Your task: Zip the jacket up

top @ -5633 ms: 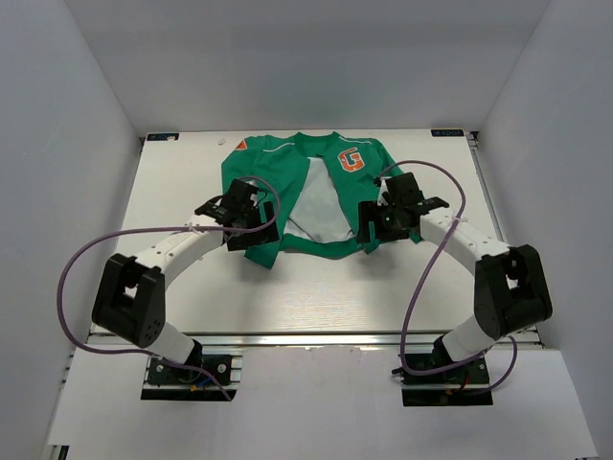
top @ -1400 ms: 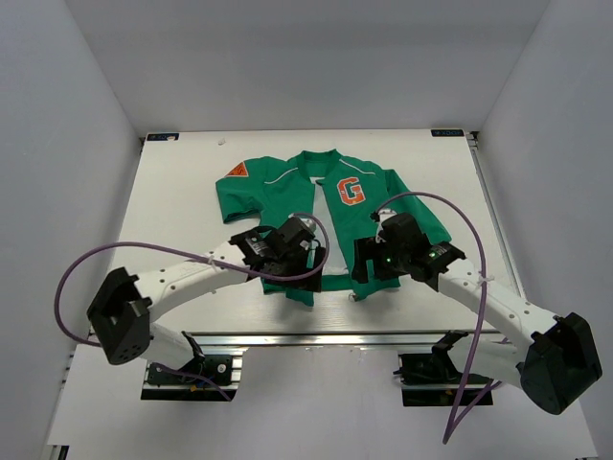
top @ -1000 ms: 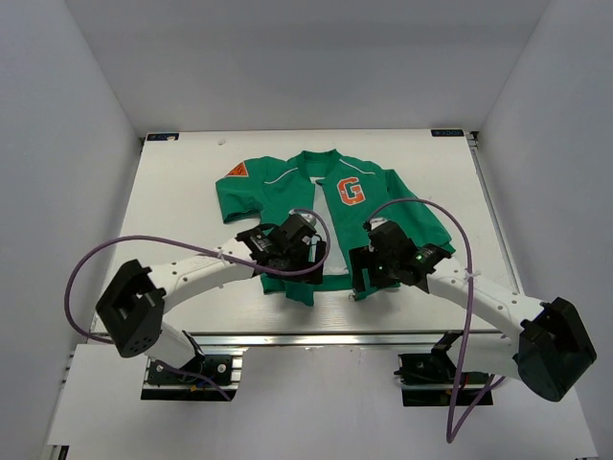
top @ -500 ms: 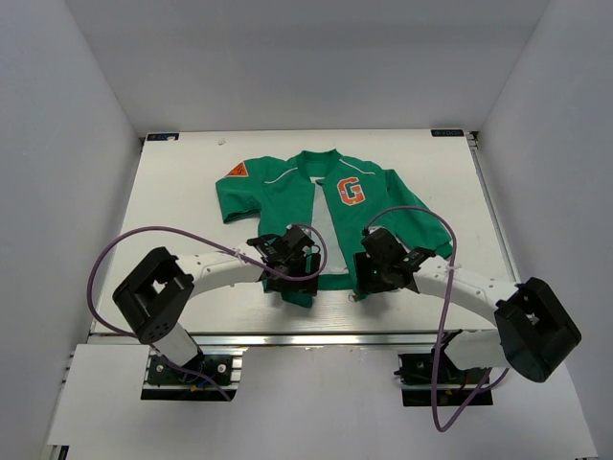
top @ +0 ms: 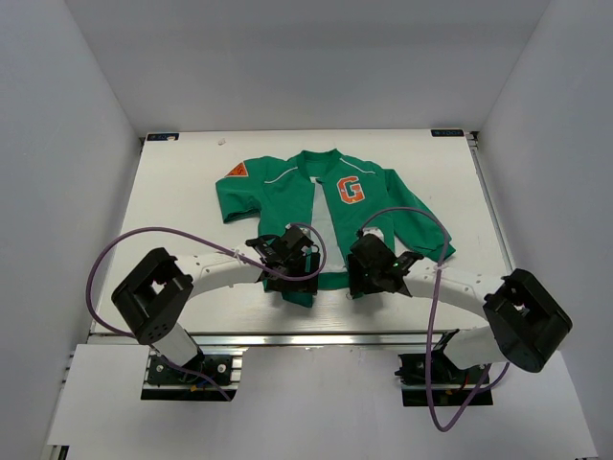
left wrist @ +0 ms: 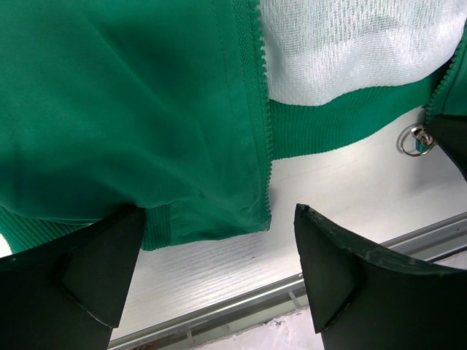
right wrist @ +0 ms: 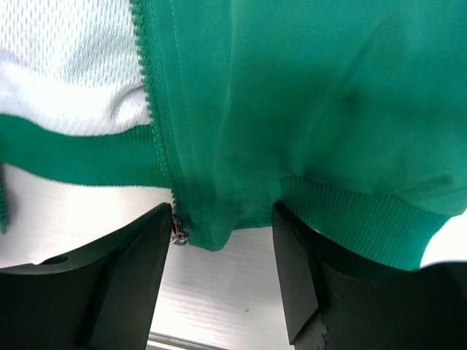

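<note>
at right pincer (right wrist: 222, 270), jacket (right wrist: 292, 87) hem corner bunched; grip unclear.

- White table (top: 182, 192), seen from above.
- 1 green jacket (top: 278, 192) lies flat on it, front open, hem toward the near edge.
</note>
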Robot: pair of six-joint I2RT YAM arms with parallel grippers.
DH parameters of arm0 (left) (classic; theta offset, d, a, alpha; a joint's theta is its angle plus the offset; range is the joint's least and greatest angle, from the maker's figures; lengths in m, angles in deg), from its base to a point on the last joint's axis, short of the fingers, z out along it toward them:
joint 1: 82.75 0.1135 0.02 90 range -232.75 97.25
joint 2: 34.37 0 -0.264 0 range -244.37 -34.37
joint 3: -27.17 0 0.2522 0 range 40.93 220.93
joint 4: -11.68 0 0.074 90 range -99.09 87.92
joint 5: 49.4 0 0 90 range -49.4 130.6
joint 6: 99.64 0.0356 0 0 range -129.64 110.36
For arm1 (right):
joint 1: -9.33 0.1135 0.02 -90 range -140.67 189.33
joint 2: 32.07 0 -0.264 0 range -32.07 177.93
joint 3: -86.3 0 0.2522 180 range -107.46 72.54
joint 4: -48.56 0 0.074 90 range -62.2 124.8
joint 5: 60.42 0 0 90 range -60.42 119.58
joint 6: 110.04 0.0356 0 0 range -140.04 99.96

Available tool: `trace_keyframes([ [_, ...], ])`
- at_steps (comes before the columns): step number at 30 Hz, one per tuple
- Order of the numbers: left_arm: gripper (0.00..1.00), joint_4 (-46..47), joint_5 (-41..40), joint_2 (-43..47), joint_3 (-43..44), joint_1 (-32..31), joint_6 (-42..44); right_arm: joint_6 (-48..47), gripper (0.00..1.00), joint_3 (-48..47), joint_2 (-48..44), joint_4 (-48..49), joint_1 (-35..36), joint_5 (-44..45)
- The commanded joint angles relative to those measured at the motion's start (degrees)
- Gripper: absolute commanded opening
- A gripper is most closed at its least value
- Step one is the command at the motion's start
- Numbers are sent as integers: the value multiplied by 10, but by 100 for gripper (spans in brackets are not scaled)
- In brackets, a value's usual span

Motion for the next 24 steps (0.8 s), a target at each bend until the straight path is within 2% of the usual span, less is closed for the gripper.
trace_keyframes([
  [1,92,13,-2,3,-19,4,-3,45,63,2,38,-23,23,72],
  [8,93,3,-9,10,-15,4,-1,94,59,-40,129,-101,72,146],
  [11,93,-2,-14,11,-16,4,-4,116,48,-46,153,-117,87,146],
  [12,93,-1,-15,12,-17,4,-4,118,41,-45,155,-117,89,144],
  [15,93,0,-14,16,-19,5,-4,109,36,-42,149,-104,91,132],
  [19,93,-2,-15,18,-18,5,-4,83,37,-37,117,-71,90,100],
  [20,93,-2,-15,19,-18,5,-4,76,39,-36,111,-64,90,92],
  [23,93,0,-13,21,-18,5,-4,66,56,-30,88,-46,90,72],
  [24,93,0,-12,21,-18,5,-4,65,57,-28,84,-44,90,70],
])
